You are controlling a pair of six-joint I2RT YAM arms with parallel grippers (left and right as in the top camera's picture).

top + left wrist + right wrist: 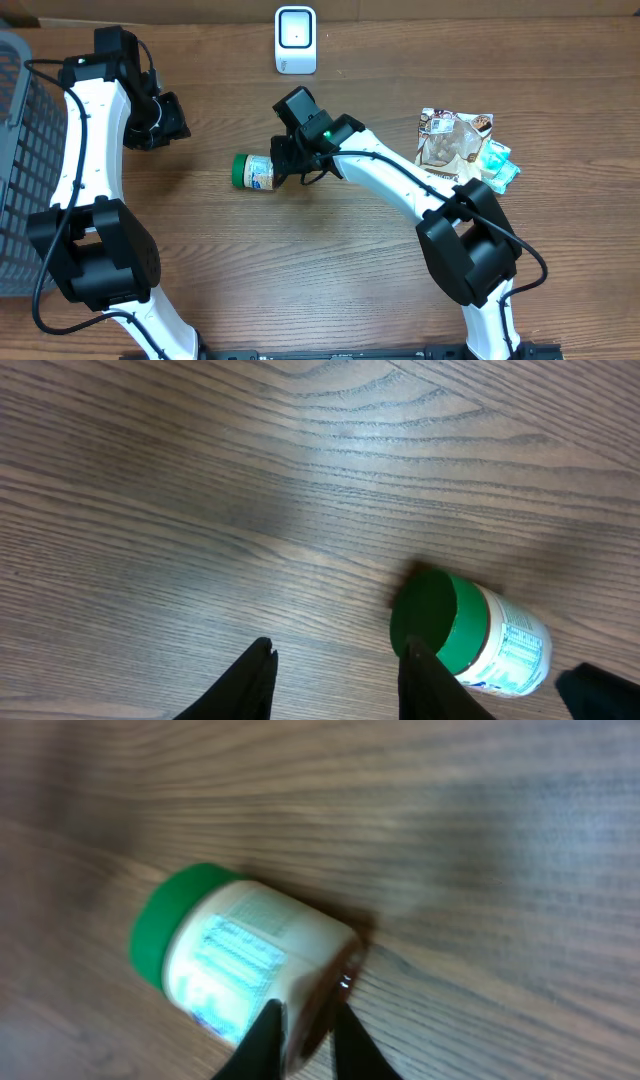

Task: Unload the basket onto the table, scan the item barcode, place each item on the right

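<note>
Jar (256,171) — cylindrical, green-capped — on grained wood table (350,290).

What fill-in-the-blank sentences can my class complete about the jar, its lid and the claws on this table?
1. The jar lies on its ___.
2. Its lid is coloured ___.
3. The claw nearest the jar is the ___ one.
Missing words: side; green; right.
</note>
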